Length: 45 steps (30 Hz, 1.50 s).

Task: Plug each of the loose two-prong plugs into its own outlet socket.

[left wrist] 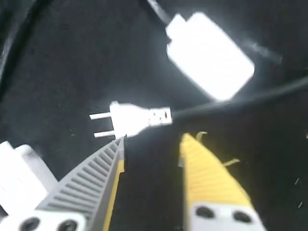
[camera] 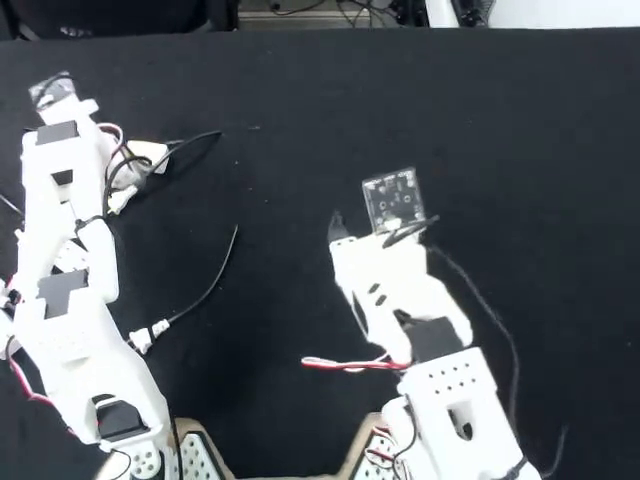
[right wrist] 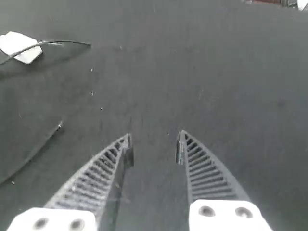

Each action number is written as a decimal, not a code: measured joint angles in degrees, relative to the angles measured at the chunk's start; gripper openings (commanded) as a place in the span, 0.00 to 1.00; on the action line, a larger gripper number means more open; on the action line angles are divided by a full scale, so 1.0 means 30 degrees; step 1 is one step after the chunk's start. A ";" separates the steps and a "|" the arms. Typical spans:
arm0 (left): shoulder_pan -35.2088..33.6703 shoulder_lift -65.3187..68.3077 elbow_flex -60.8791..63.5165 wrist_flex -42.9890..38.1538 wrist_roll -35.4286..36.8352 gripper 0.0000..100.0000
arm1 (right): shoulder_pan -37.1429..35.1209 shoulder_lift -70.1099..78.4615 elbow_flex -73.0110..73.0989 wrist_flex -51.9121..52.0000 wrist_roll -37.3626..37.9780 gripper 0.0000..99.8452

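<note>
White plug [left wrist: 130, 120] lay just ahead of the open left gripper [left wrist: 153, 142], at the table's [camera: 520, 120] ten o'clock; a second plug [camera: 140, 338] sat at eight. The right gripper [right wrist: 154, 138] gaped empty near centre. Closing off-centre could knock the plug aside. Whether the white block [left wrist: 209, 55] beside it was a socket was unclear.

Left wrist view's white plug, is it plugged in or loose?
Loose. The white plug lies on the black table with both prongs bare, near the open left gripper.
</note>
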State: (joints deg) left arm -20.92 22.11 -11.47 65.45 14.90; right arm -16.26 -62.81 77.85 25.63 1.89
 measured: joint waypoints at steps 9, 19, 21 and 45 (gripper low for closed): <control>0.0029 0.0821 -0.0059 -0.1553 0.1289 0.29 | 0.0000 0.0029 0.1729 -0.2374 0.0000 0.14; -0.0088 0.5099 -0.4044 0.0117 -0.2168 0.29 | 0.0000 0.0029 0.1788 -0.2432 0.0000 0.14; -0.0088 0.5714 -0.5216 0.1172 -0.4073 0.29 | 0.0000 0.0029 0.1788 -0.2432 0.0000 0.14; -0.0264 0.8176 -1.1692 0.4864 -1.7026 0.29 | 0.0000 0.0029 0.1788 -0.2432 0.0000 0.14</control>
State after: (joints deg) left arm -21.71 46.64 -46.55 80.04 -36.18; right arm -16.26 -62.73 83.21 18.33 1.89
